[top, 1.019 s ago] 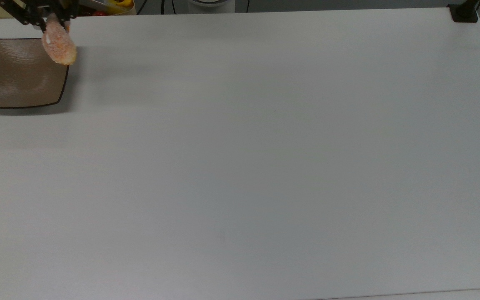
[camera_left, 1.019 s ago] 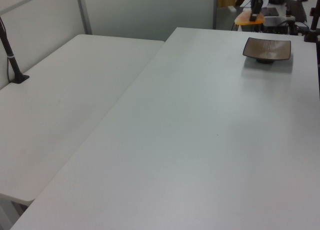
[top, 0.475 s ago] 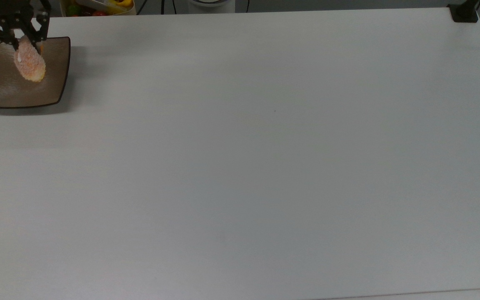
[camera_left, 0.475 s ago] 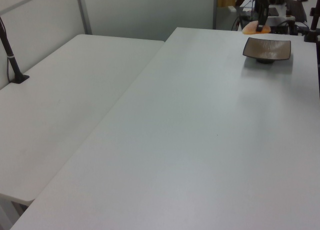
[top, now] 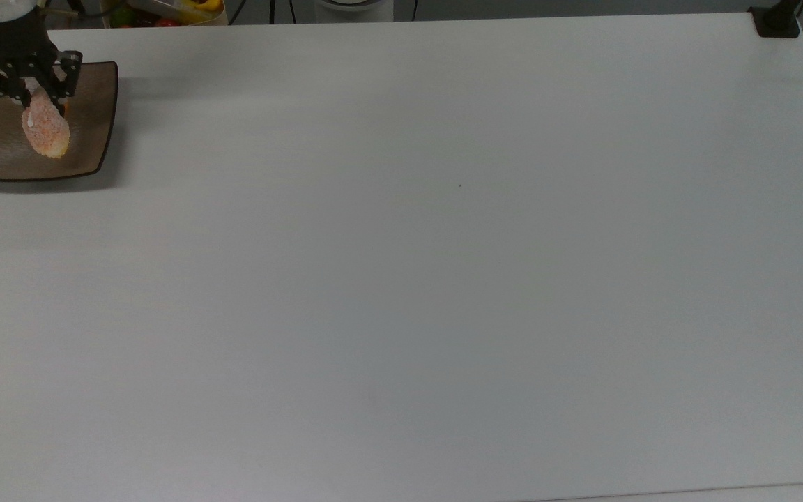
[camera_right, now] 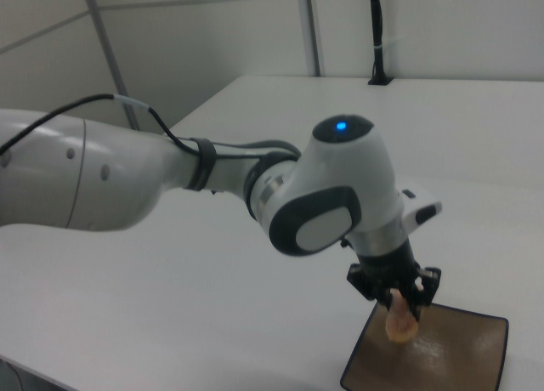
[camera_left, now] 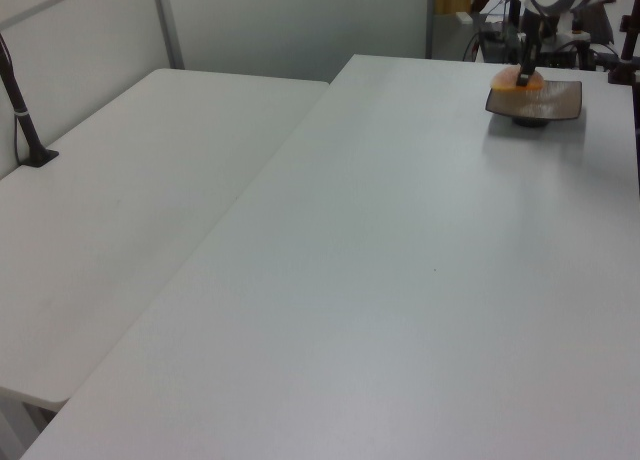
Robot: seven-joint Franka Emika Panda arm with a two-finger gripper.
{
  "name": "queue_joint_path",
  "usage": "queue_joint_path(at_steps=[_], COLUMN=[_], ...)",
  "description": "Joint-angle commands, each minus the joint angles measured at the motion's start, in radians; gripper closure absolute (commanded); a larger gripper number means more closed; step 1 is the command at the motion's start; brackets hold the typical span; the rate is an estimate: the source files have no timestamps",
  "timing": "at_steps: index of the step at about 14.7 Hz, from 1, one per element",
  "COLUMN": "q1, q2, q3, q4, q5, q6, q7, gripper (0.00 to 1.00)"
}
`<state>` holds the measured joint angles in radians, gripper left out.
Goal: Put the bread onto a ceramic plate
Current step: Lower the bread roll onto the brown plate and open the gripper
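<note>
Bread (top: pixel 46 132) hangs pinched in gripper (top: pixel 40 104) over ceramic plate (top: pixel 88 139).

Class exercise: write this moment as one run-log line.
tool: shut on bread | bread: over ceramic plate, contact unclear | release: not yet

Hand (top: pixel 44 101) carried bread (top: pixel 47 130) over ceramic plate (top: pixel 91 139); apparently lowered.

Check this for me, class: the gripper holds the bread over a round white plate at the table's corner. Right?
Not quite. The gripper does hold the bread there, but the top view shows the ceramic plate is square and brown, not round and white.
</note>
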<state>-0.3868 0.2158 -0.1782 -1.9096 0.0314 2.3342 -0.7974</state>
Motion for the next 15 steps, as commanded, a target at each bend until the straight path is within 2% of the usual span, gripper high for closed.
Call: queue_joint_path(at_steps=[1, 6, 9, 10, 12, 14, 15], q1=[0.008, 0.009, 0.014, 0.014, 0.014, 0.013, 0.013], q2=[0.008, 0.056, 0.076, 0.076, 0.076, 0.073, 0.071], q3=[-0.043, -0.056, -0.056, -0.056, -0.056, -0.056, -0.056], q4=[-0.066, -0.066, -0.065, -0.065, -0.065, -0.063, -0.062], q5=[0.001, -0.004, -0.028, -0.028, -0.028, -0.028, -0.028], q6=[0.073, 0.113, 0.114, 0.113, 0.113, 0.111, 0.108], q7=[-0.023, -0.025, -0.025, -0.025, -0.014, -0.013, -0.011], gripper=[0.65, 0.64, 0.54, 0.44, 0.12, 0.0, 0.0])
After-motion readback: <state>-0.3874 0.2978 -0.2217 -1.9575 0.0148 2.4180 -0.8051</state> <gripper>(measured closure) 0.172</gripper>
